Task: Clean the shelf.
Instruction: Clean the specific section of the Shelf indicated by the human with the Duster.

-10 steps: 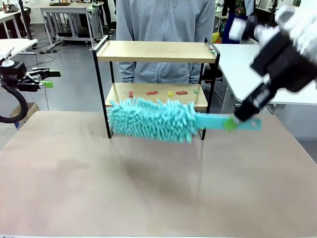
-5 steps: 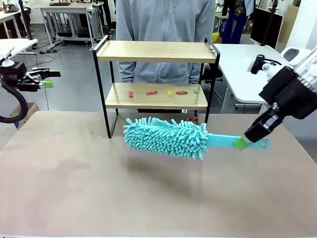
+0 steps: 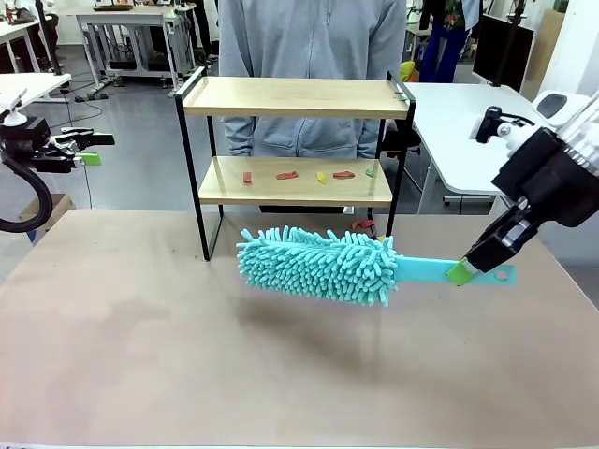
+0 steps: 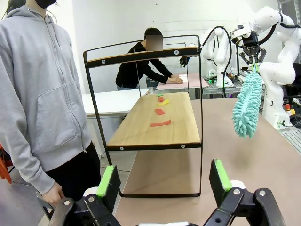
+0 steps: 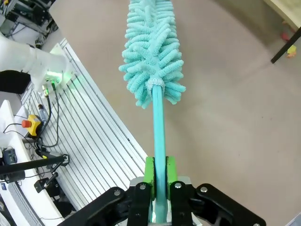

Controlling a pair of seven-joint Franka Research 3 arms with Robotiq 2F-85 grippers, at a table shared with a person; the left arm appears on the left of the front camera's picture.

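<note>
The shelf (image 3: 290,97) stands at the table's far side, two light wooden boards in a black frame; several small red, yellow and green scraps (image 3: 286,175) lie on its lower board (image 4: 155,127), and one green scrap sits at the top board's right end. My right gripper (image 3: 465,271) is shut on the handle of a turquoise fluffy duster (image 3: 318,264), held level above the table in front of the shelf; the handle (image 5: 159,136) runs between the green pads. My left gripper (image 3: 86,150) hangs open far left, off the table, its fingers (image 4: 109,181) apart with nothing between them.
A person in a grey hoodie (image 3: 314,37) stands right behind the shelf. White tables (image 3: 459,122) stand to the right and in the background. The brown table (image 3: 281,365) spreads wide in front of the duster.
The duster has swung right and away from the shelf's lower board, then drifted slightly lower and right. The left arm has not moved.
</note>
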